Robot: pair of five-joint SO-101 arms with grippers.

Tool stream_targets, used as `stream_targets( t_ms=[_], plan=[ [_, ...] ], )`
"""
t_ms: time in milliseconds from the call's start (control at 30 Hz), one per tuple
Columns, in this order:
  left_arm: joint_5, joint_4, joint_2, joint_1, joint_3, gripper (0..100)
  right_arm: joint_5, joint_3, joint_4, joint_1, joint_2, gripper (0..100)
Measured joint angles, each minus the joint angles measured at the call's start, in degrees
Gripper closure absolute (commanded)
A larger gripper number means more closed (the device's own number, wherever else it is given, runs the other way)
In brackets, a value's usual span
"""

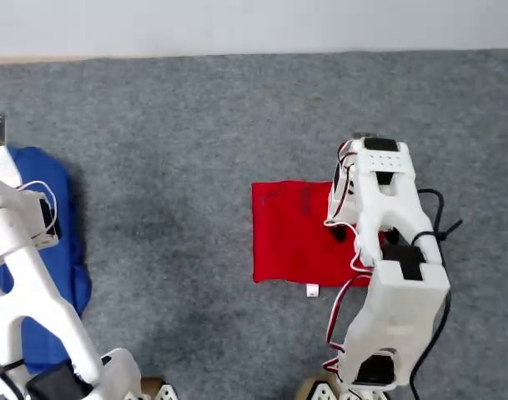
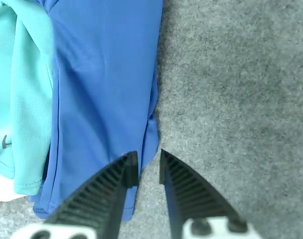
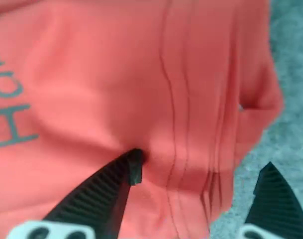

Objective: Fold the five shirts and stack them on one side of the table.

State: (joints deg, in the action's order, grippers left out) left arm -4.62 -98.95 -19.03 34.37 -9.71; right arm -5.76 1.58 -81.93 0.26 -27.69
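A folded red shirt [image 1: 291,233] lies on the grey carpet right of centre, with a white tag [image 1: 312,290] at its near edge. The right arm [image 1: 387,217] stands over its right part. My right gripper [image 3: 201,169] is open wide; one fingertip [image 3: 133,165] presses into the red shirt [image 3: 116,89], the other hangs by the folded edge near the carpet. A blue shirt [image 1: 49,258] lies at the far left under the left arm [image 1: 24,250]. My left gripper [image 2: 148,162] hovers at the blue shirt's [image 2: 101,84] edge, open by a narrow gap, holding nothing.
A teal shirt [image 2: 17,99] and a bit of white cloth [image 2: 2,189] lie beside the blue one in the left stack. Bare grey carpet [image 1: 170,183] spreads between the two arms. A pale wall [image 1: 254,25] bounds the far side.
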Motion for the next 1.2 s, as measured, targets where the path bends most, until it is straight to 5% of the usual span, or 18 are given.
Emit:
stream_targets(
  t_ms=[300,633,900,1200],
  plan=[
    [0.0,0.0,0.0,0.0,0.0,91,1.1,1.1,-0.7,0.3,-2.1,98.2],
    [0.0,0.0,0.0,0.0,0.0,91,6.4,9.1,-9.9,6.7,-2.7,98.9],
    [0.0,0.0,0.0,0.0,0.0,91,24.8,22.0,-17.0,15.6,-2.7,98.9],
    [0.0,0.0,0.0,0.0,0.0,91,45.0,23.1,-7.2,21.4,-6.7,98.8]
  ],
)
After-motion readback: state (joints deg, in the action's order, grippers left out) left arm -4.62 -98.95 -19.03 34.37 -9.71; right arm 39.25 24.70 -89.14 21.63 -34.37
